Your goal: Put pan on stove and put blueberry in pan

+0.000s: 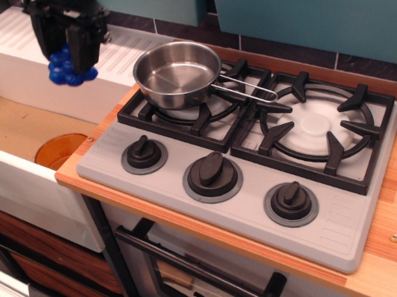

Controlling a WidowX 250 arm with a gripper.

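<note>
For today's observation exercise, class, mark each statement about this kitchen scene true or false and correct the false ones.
1. The pan sits on the left burner of the stove. True.
2. The blueberry lies inside the pan. False: the gripper holds it in the air, left of the pan, and the pan is empty.
3. The right burner has nothing on it. True.
4. The stove has four knobs. False: three black knobs show along its front.
5. The orange disc lies on the stove. False: it lies in the sink to the left of the stove.
</note>
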